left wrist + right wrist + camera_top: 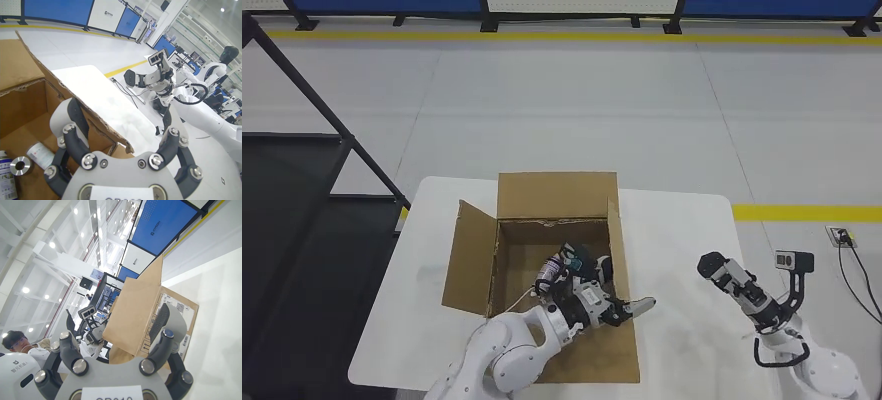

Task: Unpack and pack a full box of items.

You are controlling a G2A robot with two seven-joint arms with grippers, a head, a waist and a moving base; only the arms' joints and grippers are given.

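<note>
Left gripper (114, 112) open, empty, straddling box (19, 66) wall nearest desk's (98, 91) right edge. Suggest shifting inward, then descending squarely onto white bottle (40, 154).

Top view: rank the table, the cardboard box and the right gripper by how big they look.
1. table, largest
2. cardboard box, flaps open, covering the table's middle
3. right gripper, by far the smallest
No close calls among these three.
</note>
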